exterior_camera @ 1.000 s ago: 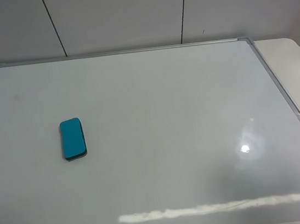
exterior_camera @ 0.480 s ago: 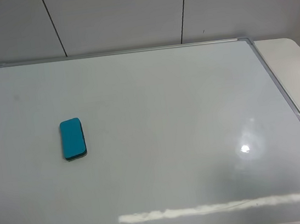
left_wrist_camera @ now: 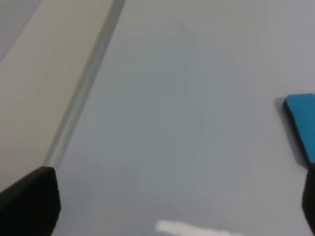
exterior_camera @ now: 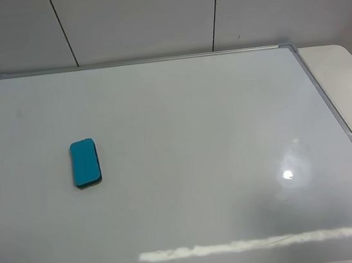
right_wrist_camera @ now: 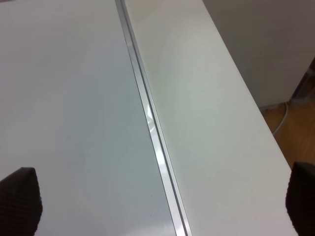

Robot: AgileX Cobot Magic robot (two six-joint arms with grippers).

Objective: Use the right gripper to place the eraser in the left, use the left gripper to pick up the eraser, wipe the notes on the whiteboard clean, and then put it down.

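A teal eraser (exterior_camera: 85,163) lies flat on the whiteboard (exterior_camera: 183,137), toward the left side, well apart from the board's metal frame (exterior_camera: 329,111). The left gripper (left_wrist_camera: 172,206) hovers near the eraser, fingers spread wide and empty. The right gripper (right_wrist_camera: 162,204), also spread wide, hangs over the board's right frame edge.

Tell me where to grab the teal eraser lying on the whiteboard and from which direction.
Come straight down and pinch the eraser across its two long sides near the middle. It lies flat on the whiteboard, long axis front-to-back, nothing around it.
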